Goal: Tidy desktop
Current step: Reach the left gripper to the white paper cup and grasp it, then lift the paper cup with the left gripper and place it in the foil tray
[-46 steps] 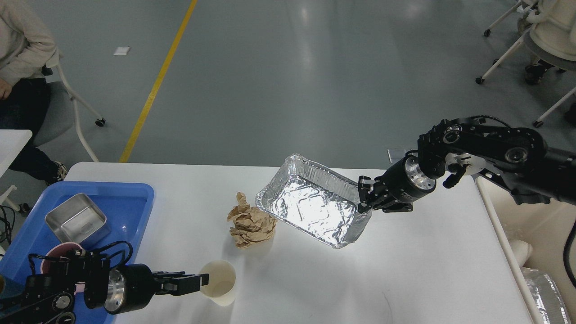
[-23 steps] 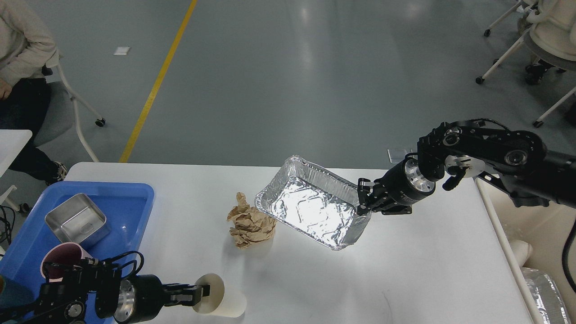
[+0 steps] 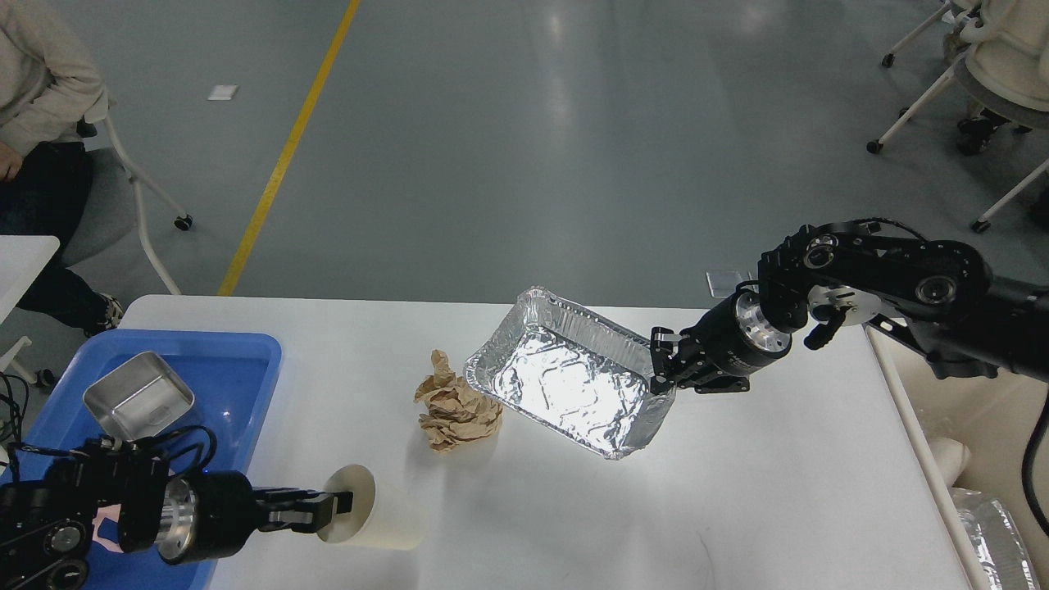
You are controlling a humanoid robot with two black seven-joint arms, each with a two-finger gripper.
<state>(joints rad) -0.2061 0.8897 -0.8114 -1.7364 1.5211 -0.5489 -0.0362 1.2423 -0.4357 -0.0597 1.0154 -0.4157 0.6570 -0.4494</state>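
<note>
On the white desktop (image 3: 737,492) lies a crumpled brown paper ball (image 3: 456,407); a foil tray (image 3: 569,379) and a cream paper cup (image 3: 375,518) are held above it. My right gripper (image 3: 662,366) is shut on the foil tray's right rim, and the tray is tilted with its left side raised. Near the front edge, my left gripper (image 3: 338,506) is shut on the cup's rim; the cup is on its side with its mouth facing left.
A blue plastic tray (image 3: 238,369) at the left holds a steel box (image 3: 138,403). A cream-coloured bin (image 3: 975,442) stands past the desktop's right edge, with foil (image 3: 996,537) in it. A seated person (image 3: 41,98) is at the far left.
My left gripper has risen with the cup, tipping it from upright onto its side. The foil tray has shifted slightly in my right gripper.
</note>
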